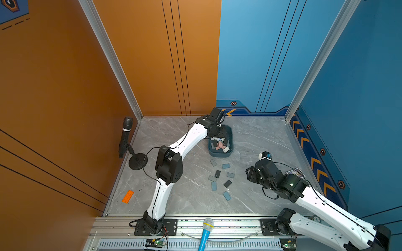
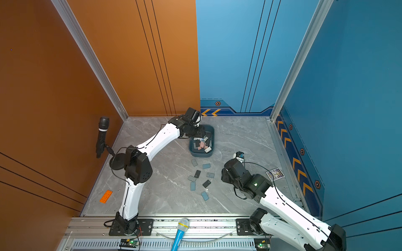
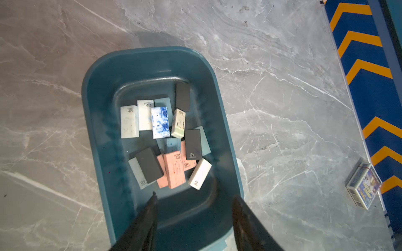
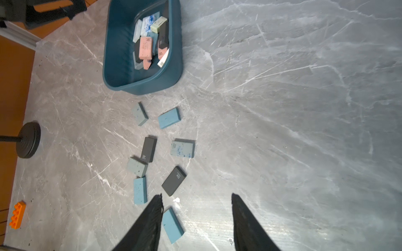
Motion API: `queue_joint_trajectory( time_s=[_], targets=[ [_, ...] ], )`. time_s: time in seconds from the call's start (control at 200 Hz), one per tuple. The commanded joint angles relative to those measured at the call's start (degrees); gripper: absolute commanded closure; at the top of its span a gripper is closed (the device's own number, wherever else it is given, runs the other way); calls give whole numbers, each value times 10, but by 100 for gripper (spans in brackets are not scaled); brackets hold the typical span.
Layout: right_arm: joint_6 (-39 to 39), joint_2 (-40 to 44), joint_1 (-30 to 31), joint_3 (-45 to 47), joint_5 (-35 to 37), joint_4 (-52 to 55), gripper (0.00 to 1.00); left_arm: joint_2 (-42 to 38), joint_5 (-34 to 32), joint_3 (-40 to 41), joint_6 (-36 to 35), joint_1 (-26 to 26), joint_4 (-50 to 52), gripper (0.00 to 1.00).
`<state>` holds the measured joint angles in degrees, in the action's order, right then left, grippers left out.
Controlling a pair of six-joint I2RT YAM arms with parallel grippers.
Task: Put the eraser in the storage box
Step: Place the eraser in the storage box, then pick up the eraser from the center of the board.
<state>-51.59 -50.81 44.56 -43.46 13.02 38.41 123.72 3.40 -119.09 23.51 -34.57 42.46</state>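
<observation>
L arm (image 2: 156, 139) reaches over far end of storage box (image 2: 201, 153) w/ piled erasers (image 2: 202, 145) inside; eight loose erasers (image 2: 206, 166) on table (image 2: 239, 134) near it, R arm (image 2: 282, 206) alongside.

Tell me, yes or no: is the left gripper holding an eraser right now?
No, in the left wrist view the left gripper hangs open over the storage box, with nothing between its jaws.

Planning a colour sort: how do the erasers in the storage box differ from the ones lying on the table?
The boxed erasers in the storage box are heaped and overlapping; the loose erasers lie flat on the table, mostly apart. Boxed erasers include white and pink; loose erasers are only blue, grey-blue or black. Both groups are small rectangular blocks, some marked 4B.
</observation>
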Motion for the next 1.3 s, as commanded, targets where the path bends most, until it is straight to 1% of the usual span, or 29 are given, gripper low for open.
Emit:
queue_joint_trajectory(
  time_s=[0.0,0.115,0.21,0.28,0.411,0.586,0.706,0.796,0.971,1.101,1.297],
  targets=[
    [-23,-30,33,-25,48,12,47,-47,-28,44,-27,-8,-10,45],
    [-24,-67,60,-32,48,-6,46,-103,-60,105,-31,-15,-27,46],
    [-25,-93,82,-34,50,-15,46,-151,-76,171,-24,-18,-58,45],
    [-28,-112,97,-34,51,-18,45,-182,-80,214,-15,-17,-75,45],
    [-43,-144,134,-25,51,-19,44,-223,-85,270,4,-18,-78,46],
    [-62,-183,189,-12,45,-36,41,-294,-98,353,21,-28,-82,46],
    [-63,-214,214,-13,39,-37,38,-342,-101,408,36,-34,-83,46],
    [-62,-233,227,-11,32,-41,33,-370,-100,439,44,-40,-83,46],
    [-42,-278,242,-17,2,-48,28,-429,-103,484,63,-50,-77,46],
    [-30,-304,249,-29,2,-26,27,-468,-111,507,68,-58,-62,46],
    [-19,-325,246,-28,2,-19,27,-513,-136,532,76,-60,-39,46]
  ],
)
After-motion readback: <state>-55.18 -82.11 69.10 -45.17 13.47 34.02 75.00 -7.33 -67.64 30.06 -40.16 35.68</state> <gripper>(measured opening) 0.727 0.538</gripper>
